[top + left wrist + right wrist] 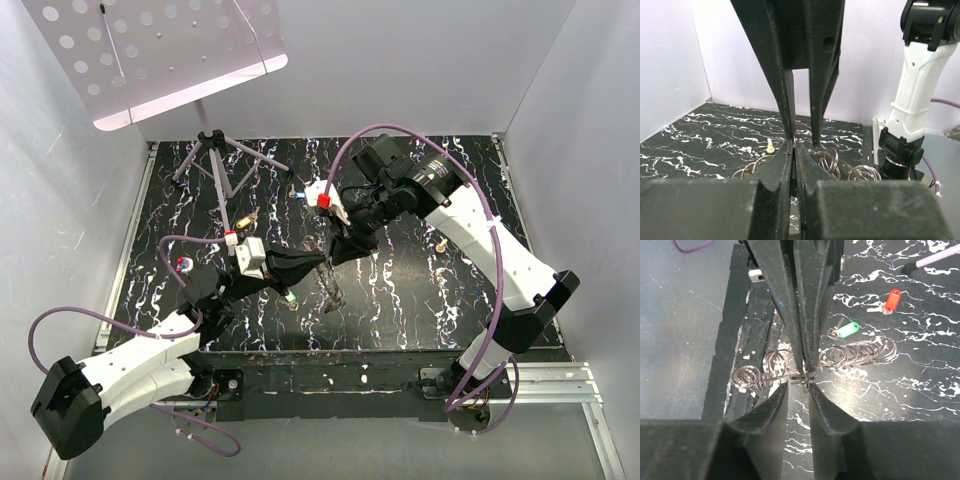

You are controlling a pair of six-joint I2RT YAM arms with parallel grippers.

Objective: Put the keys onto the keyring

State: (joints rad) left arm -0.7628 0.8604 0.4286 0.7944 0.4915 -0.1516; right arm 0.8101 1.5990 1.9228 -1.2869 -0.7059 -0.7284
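The keyring (331, 288) is a cluster of silvery wire loops held up above the black marbled table, below both grippers. In the right wrist view it (855, 354) stretches left and right of the fingertips. My left gripper (318, 264) is shut on a thin wire at its middle (793, 146). My right gripper (337, 252) has its jaws apart, astride the left fingertips (800, 386). A green key (290, 297) (847, 330) lies just left of the ring. A red key (183, 264) (892, 300) lies further left. A blue key (300, 195) and a yellow key (246, 217) lie behind.
A small brass knob (440, 243) (770, 146) stands on the table right of the grippers. A music stand's tripod (215, 150) stands at the back left, its perforated desk (160, 50) overhead. White walls close three sides. A metal rail (330, 385) runs along the front edge.
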